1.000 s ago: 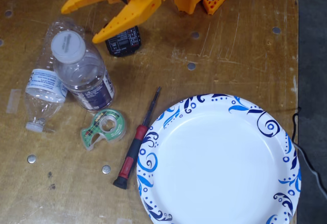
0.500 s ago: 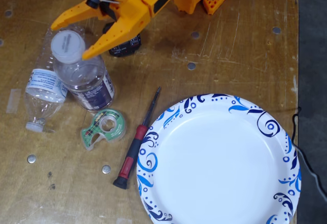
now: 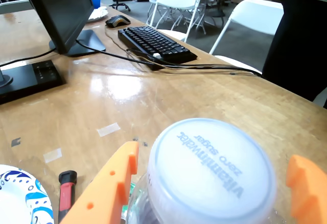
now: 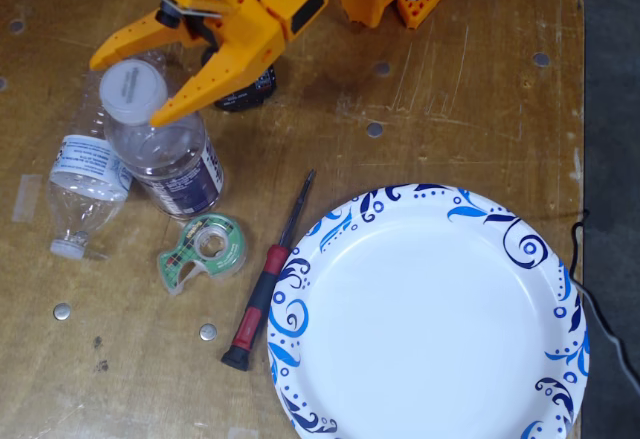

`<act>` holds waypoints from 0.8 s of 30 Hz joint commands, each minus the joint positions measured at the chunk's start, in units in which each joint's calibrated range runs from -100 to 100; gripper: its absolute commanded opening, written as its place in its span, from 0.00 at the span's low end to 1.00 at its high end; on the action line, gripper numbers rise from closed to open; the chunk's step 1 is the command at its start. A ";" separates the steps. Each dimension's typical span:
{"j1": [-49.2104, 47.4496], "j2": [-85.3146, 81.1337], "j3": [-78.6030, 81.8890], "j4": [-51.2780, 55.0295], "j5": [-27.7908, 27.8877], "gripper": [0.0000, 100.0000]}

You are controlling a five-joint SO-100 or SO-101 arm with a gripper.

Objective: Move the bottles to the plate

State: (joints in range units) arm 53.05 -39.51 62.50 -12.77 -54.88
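Observation:
The wider bottle [image 4: 170,164] stands upright at the table's left, its white cap [image 3: 212,170] filling the lower wrist view. My orange gripper [image 4: 125,91] is open, with one finger on each side of that cap and a gap to both fingers [image 3: 110,188]. The slimmer crinkled bottle [image 4: 85,179] lies on its side just left of the wider one. The blue-patterned white plate [image 4: 430,319] sits at the lower right with nothing on it, and its rim [image 3: 18,198] shows at the wrist view's bottom left.
A green tape dispenser [image 4: 203,249] and a red-handled screwdriver [image 4: 265,284] lie between the bottles and the plate. A small black device [image 4: 245,84] sits under the arm. Farther along the table, the wrist view shows a keyboard [image 3: 156,43] and a monitor [image 3: 59,9].
The open gripper has swung towards the wider bottle, so its fingers now straddle the cap. Bottles, plate and tools have not moved.

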 commanded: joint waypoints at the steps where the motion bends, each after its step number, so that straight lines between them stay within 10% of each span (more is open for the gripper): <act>1: 0.26 1.23 -3.40 -2.81 -0.36 0.30; 24: 3.82 3.68 -5.20 -5.77 -2.34 0.05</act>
State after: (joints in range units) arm 56.97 -34.73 61.78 -17.53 -55.87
